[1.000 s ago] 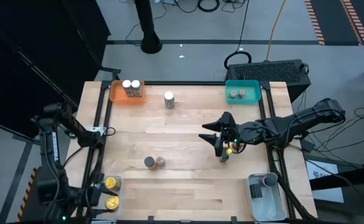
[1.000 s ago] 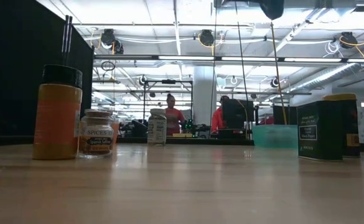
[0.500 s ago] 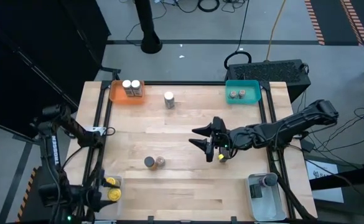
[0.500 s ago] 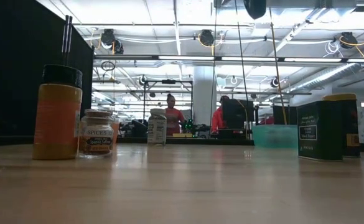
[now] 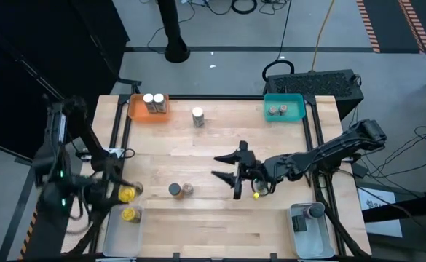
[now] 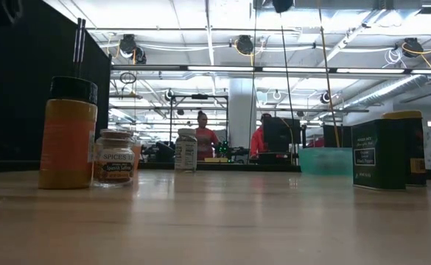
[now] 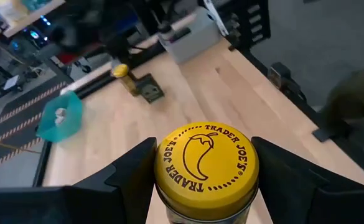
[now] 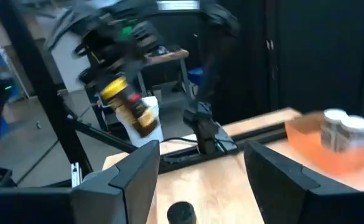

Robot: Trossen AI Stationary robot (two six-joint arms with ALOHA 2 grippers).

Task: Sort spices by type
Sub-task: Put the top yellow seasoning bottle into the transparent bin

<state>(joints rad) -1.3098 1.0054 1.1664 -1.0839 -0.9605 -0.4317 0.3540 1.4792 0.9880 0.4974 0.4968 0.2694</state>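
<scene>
A yellow-lidded spice jar is being gripped in the left gripper's jaws at eight o'clock. The right gripper's jaws are being held apart, empty, over mid-surface.

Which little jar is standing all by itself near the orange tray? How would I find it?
Look at the far edge of the wooden table, where the orange tray sits at one corner. Just beside that tray, on bare wood, stands the lone jar. Its white top matches the two jars inside the tray, but it alone stands outside any tray.
</scene>
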